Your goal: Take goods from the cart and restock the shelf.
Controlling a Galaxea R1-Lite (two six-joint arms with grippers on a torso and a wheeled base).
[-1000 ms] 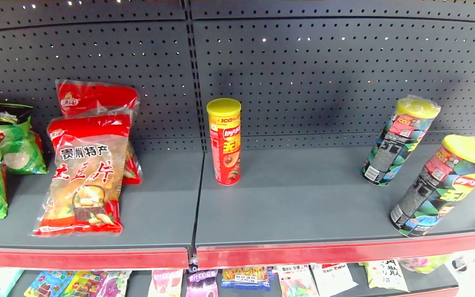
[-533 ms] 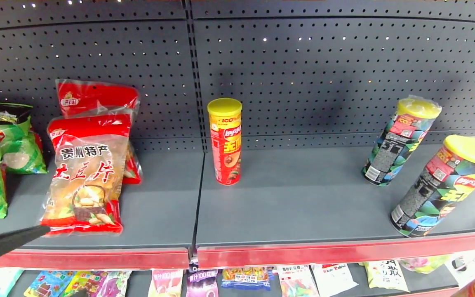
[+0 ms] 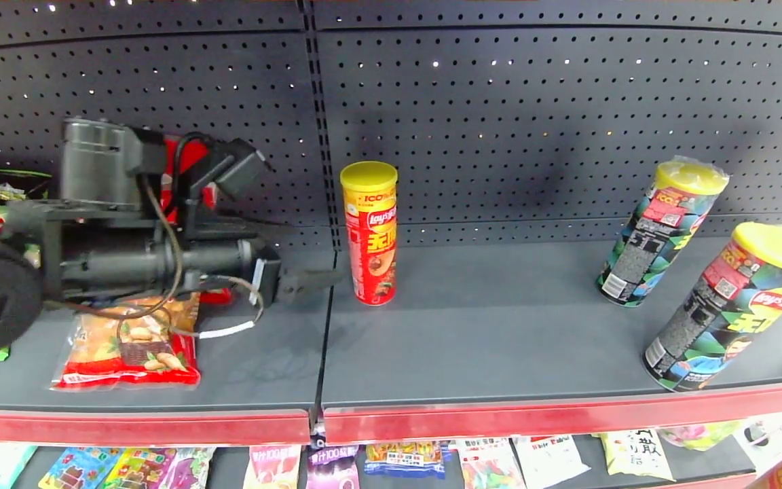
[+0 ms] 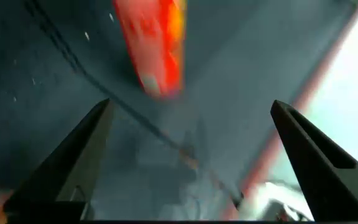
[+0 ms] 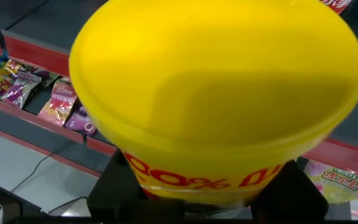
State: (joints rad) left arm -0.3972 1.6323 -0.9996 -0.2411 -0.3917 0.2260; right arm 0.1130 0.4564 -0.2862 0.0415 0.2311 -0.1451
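left gripper: empty, fingers spread wide, held low over the dark grey metal shelf. just ahead of its tips, not touching them, stands an upright red cardboard crisp canister with yellow lid. beneath its wrist lies a red-and-clear plastic snack bag. right gripper: clamped around the body of a second yellow-lidded red canister, whose lid faces the wrist camera.

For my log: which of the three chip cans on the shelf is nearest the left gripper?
The red can, just beyond the left gripper; the two dark patterned cans stand far right.
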